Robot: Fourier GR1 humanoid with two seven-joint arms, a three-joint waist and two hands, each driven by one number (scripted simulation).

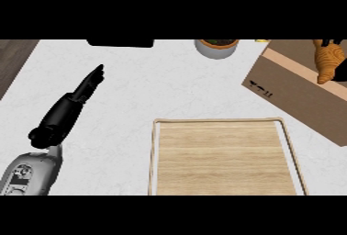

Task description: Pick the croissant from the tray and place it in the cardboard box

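Your right hand (332,44) holds the croissant (327,61) over the box (298,94)
Fingers curl round it; left hand (86,87) rests open, tray (224,158) near

You've got a white table (169,78) with faint grey marbling, smooth, low sheen. The tray (224,156) looks like light wood, visible straight grain, matt, with a paler raised rim. The cardboard box (298,92) is plain brown card, matt, a lighter tape strip along the top. The croissant (327,59) reads golden-brown with a slightly glossy crust. The left hand (85,89) is black, smooth, semi-gloss plastic; its forearm is grey, metal-looking. The pot (217,48) at the top is smooth grey.
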